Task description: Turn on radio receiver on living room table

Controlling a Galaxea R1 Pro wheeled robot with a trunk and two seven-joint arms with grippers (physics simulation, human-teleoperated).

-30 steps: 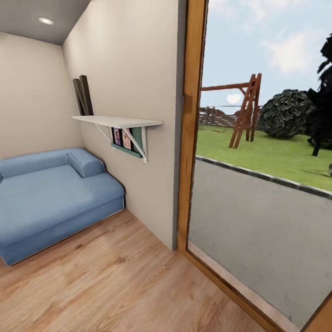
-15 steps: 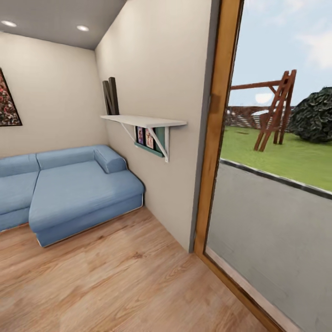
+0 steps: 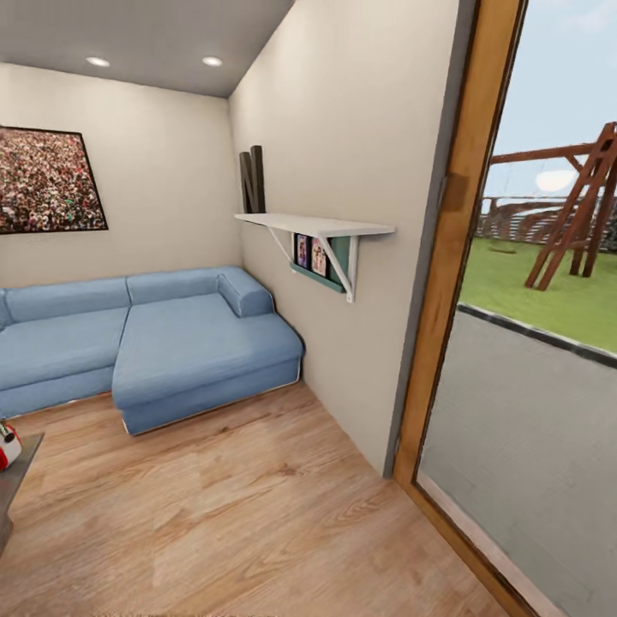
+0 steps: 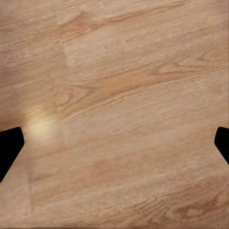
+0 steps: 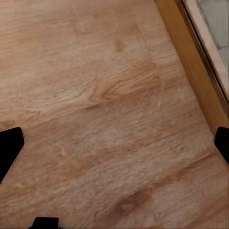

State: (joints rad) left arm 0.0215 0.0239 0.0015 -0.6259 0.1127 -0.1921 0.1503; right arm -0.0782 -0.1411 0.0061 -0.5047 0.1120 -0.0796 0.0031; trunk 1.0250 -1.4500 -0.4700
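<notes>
the radio receiver sits on the table corner at the far left edge. both grippers hang spread over the wood floor. driving closer could bump the table and knock it off.

Bright, even render; soft floor glare.

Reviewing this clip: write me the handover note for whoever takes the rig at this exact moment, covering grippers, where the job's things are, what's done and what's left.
Left gripper: open, empty, over the wood floor.
Right gripper: open, empty, over floor beside the glass door's wooden frame.
The radio receiver: a red-and-white sliver at the head view's left edge, on the corner of the table.
Blue sofa ahead.
Done: robot is in the living room.
Left: face the table, approach, reach the radio, switch it on.
</notes>
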